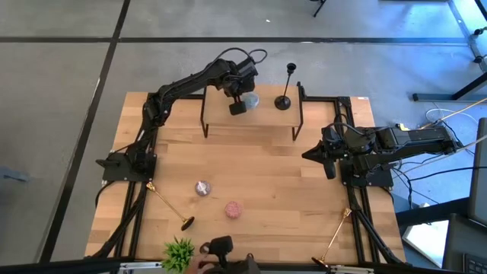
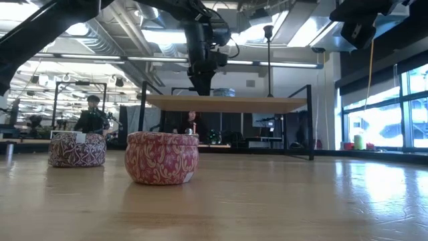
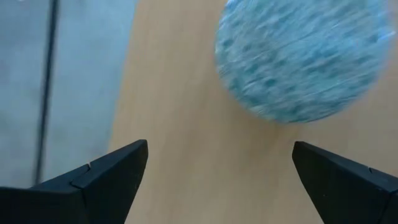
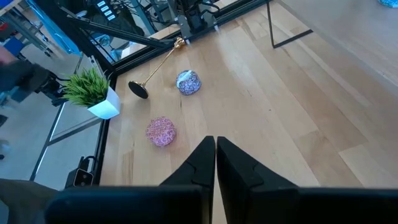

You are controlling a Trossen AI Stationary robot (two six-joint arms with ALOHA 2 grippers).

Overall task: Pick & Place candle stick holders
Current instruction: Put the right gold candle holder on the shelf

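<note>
A black candle stick holder stands upright on its round base on a small raised wooden shelf at the table's far middle; it also shows in the low view. Two gold holders lie on their sides on the table, one near left, one at the near right corner. My left gripper is open above the shelf, beside a blue patterned tin, touching nothing. My right gripper is shut and empty above the table's right side.
A bluish tin and a pink tin sit on the near middle of the table. A small green plant stands at the near edge. A person's hand shows by it. Black frame rails run along both sides.
</note>
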